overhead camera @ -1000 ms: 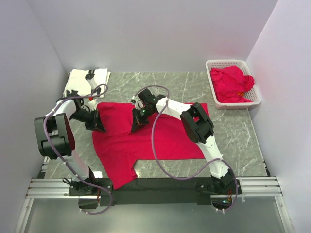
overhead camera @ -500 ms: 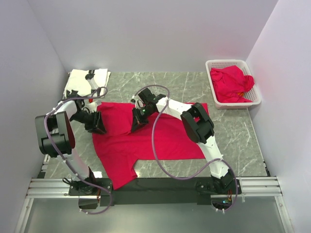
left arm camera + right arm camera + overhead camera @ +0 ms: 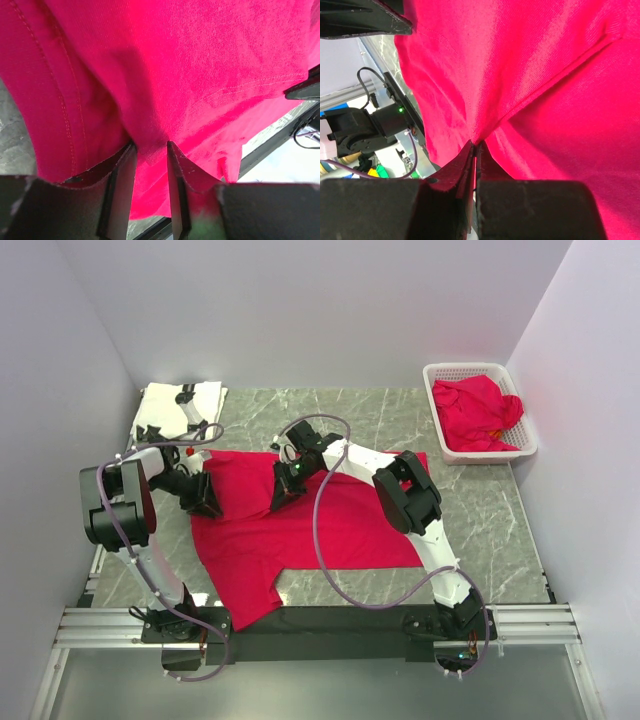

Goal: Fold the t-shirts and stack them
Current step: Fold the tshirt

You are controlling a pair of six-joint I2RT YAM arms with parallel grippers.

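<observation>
Marble table [image 3: 480, 510] with basket [image 3: 465, 368] shows overhead; right wrist shows pinched t-shirt [image 3: 530, 75].

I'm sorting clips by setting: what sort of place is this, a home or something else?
Probably a lab test booth, not a home: plain white walls box in a marble-look table, a metal rail at its near edge carries two robot arms, and a basket holds red shirts.
</observation>
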